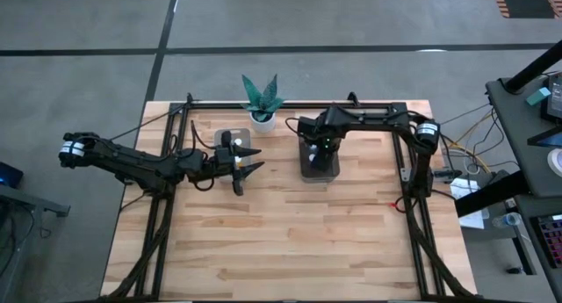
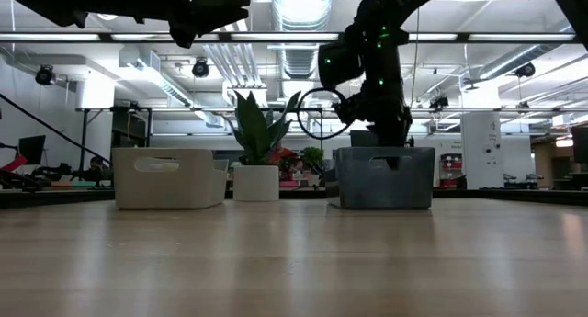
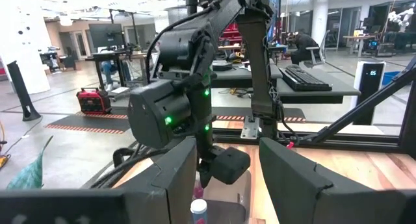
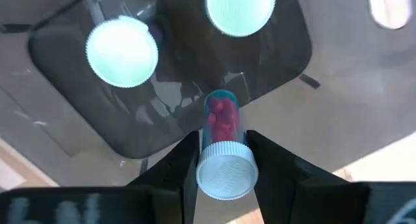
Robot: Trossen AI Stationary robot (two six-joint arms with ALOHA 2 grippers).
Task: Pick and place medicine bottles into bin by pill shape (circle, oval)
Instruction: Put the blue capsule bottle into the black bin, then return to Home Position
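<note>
While the right gripper clamps its fingers on a bottle of red pills directly over the dark bin, release should wait until the bottle hangs clear inside the rim, apart from the two white caps on the floor. The left gripper hovers beside the clear bin, fingers apart, nothing between them, above the desk.
</note>
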